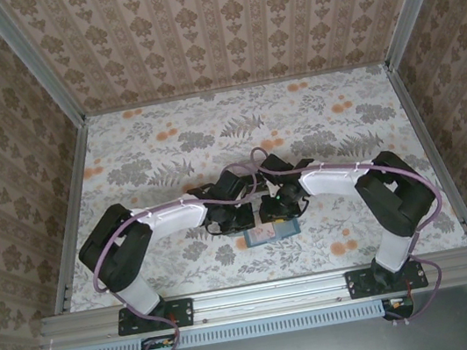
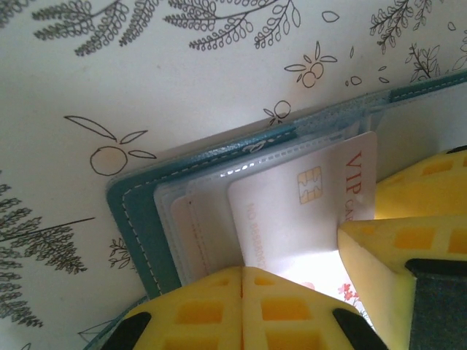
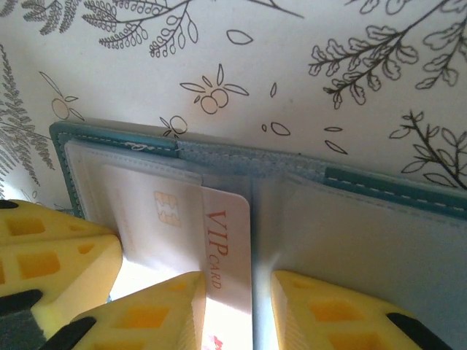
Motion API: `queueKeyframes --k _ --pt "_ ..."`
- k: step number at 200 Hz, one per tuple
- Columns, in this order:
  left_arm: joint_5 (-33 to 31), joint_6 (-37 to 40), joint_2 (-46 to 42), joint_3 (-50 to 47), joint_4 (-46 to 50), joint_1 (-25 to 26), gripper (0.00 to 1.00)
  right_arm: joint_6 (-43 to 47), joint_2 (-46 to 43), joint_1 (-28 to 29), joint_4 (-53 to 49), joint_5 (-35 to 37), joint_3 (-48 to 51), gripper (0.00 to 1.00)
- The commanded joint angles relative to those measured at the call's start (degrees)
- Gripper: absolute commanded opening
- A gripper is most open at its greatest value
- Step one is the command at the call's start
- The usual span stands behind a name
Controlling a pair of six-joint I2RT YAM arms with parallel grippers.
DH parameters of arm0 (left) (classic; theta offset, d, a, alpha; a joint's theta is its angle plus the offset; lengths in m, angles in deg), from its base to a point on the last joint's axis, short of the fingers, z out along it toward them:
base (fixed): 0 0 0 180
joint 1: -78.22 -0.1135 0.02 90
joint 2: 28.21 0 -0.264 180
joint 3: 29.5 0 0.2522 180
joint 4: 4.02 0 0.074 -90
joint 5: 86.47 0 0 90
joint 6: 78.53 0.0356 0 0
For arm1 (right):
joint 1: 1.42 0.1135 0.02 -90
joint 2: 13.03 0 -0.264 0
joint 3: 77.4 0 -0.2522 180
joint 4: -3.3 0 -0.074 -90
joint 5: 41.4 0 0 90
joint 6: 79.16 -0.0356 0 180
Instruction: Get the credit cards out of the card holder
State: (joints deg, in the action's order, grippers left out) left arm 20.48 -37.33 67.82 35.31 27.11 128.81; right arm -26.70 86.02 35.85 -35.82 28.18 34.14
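On a floral-print table (image 1: 367, 118), two arms meet mid-table over an open teal holder (image 1: 271, 232), which lies flat just in front of them. Clear sleeves inside it hold the cards. One pale card (image 2: 292, 219), with a chip and red "VIP CARD" lettering, is partway out of its sleeve, its end reaching the fold. A second card (image 2: 195, 237) sits tucked in behind it.

The left gripper (image 2: 241, 281) has its yellow fingers pressed together over the holder's left half. I cannot tell whether they pinch it or only press down. The right gripper (image 3: 239, 286) shows a narrow gap, with its fingers either side of the card's free end and not clamped on it.

To do this step well, the left should pin the holder firmly. The right should then slide the card straight along its sleeve, without tilting it, so the holder neither drags nor folds shut.
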Motion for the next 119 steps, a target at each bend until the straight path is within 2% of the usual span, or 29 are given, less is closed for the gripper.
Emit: queueKeyframes --k 1,60,119 --pt "-0.75 1.72 2.19 -1.22 3.14 0.39 0.09 -0.62 -0.62 -0.40 2.87 -3.67 2.11 0.31" --pt "-1.56 2.74 2.85 -0.43 5.66 0.37 0.08 -2.40 -5.14 -1.32 6.19 -7.81 3.79 0.25" --pt "-1.83 2.66 2.54 -0.24 6.21 0.31 0.08 -2.19 -4.15 -2.07 7.24 -8.68 4.85 0.19"
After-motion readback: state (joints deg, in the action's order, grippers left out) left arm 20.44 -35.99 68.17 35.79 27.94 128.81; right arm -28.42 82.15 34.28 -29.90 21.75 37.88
